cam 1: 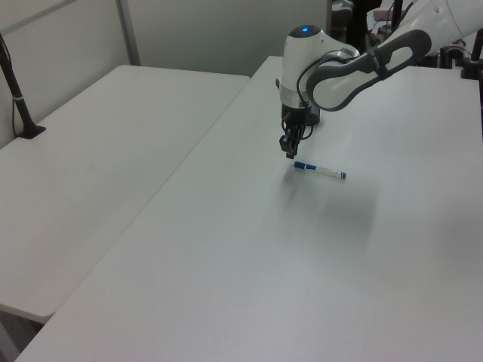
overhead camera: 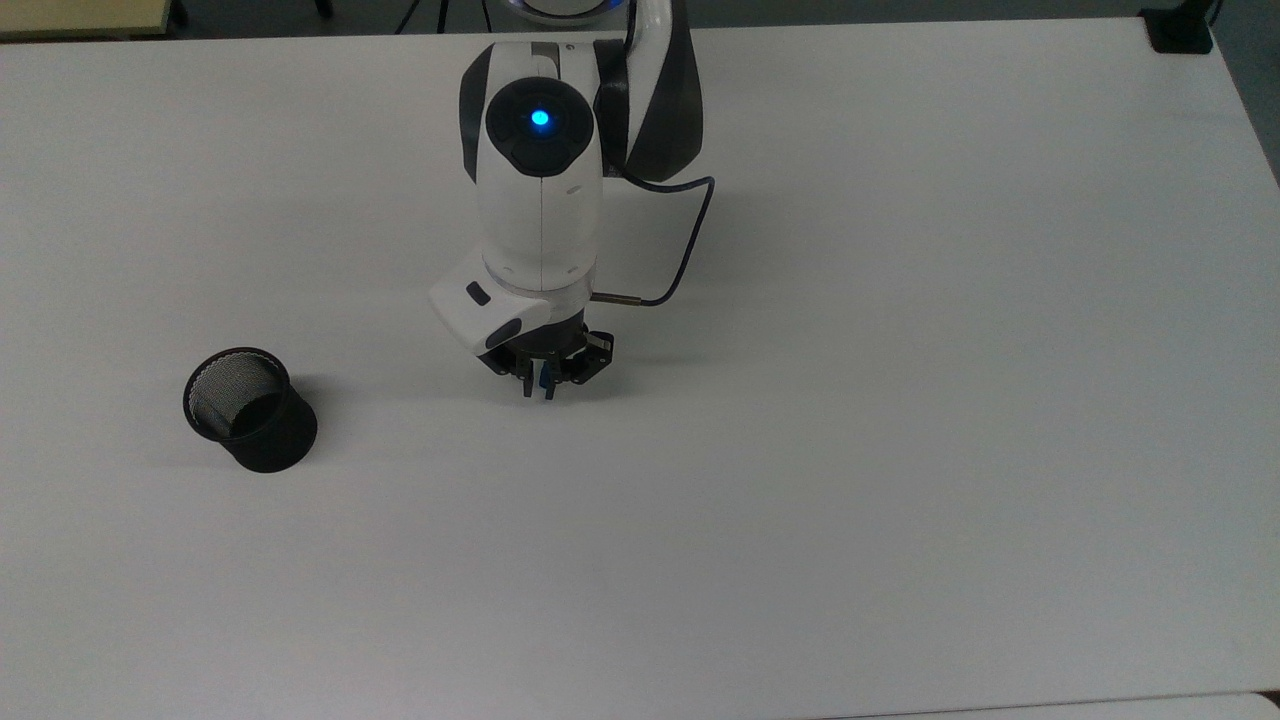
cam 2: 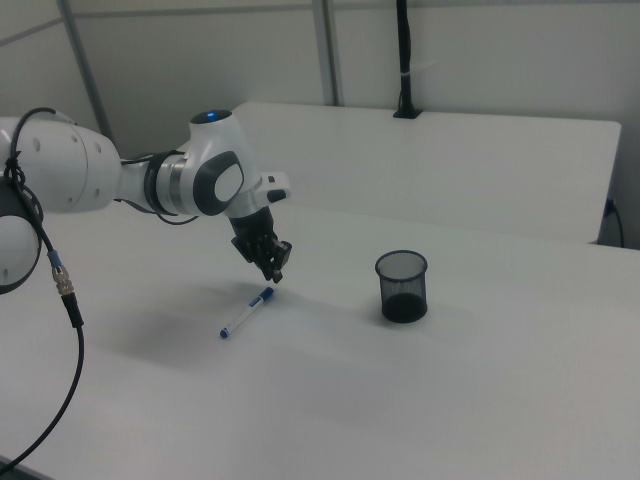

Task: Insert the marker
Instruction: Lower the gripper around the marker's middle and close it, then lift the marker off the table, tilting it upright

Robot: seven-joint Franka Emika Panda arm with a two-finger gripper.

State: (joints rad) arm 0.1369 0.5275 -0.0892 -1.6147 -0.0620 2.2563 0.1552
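Note:
The marker point(cam 1: 320, 170), white with a blue cap, lies flat on the white table point(cam 1: 249, 264). In the right view the marker point(cam 2: 247, 313) rests just below and to the left of my gripper point(cam 2: 277, 274). My gripper point(cam 1: 289, 153) hangs a little above the marker's capped end, its fingers partly open and holding nothing. From the top view, a bit of the blue cap point(overhead camera: 545, 379) peeks out beside my gripper point(overhead camera: 538, 388). The black mesh cup point(overhead camera: 250, 410) stands upright far to the top view's left; in the right view the cup point(cam 2: 402, 285) stands to the gripper's right.
A dark cable point(overhead camera: 685, 240) loops off the wrist. A second table point(cam 1: 106, 143) adjoins on the left view's left, with a black clamp post point(cam 1: 19, 98) on it. A black block point(overhead camera: 1180, 30) sits at the table's far right corner in the top view.

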